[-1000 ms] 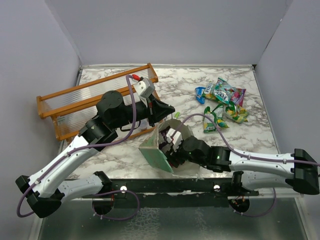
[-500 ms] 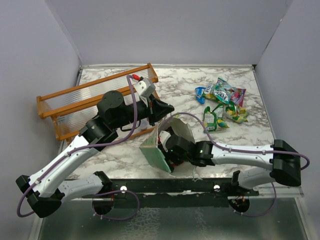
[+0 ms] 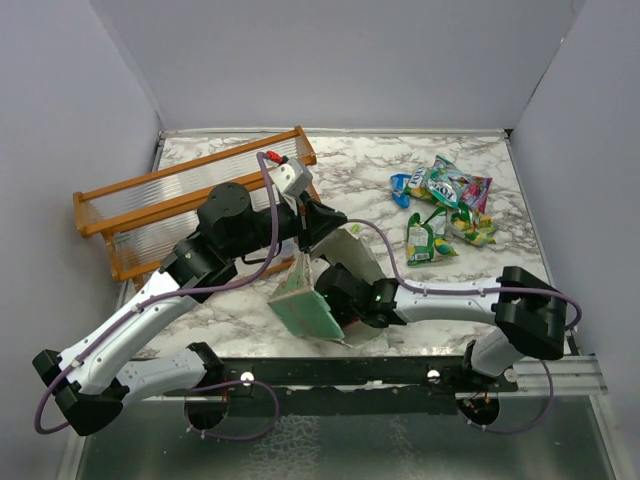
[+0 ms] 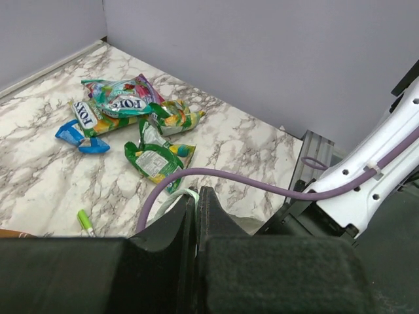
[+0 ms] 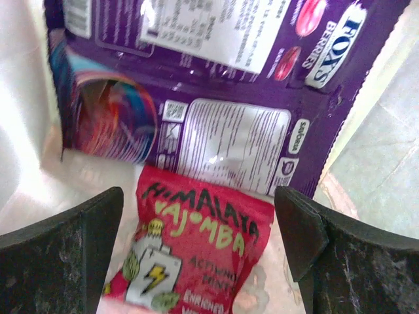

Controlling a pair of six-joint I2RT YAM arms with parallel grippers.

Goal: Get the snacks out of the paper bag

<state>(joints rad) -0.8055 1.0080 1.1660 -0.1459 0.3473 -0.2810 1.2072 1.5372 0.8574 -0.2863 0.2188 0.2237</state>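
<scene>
Both arms, left arm and right arm, are glossy white shells with chunky black joints and black bases. A purple cable loops loosely along each one. The left wrist carries a small grey-white box with a red plug, and the right fingers are matte black with a rough, speckled face.

Orange rack and green marker on marble table.

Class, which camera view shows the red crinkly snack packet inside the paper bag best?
Right wrist view: the red crinkly snack packet lies close before the open right gripper, lettering readable. In top external the mint-green paper bag hides it; left wrist misses it.
</scene>
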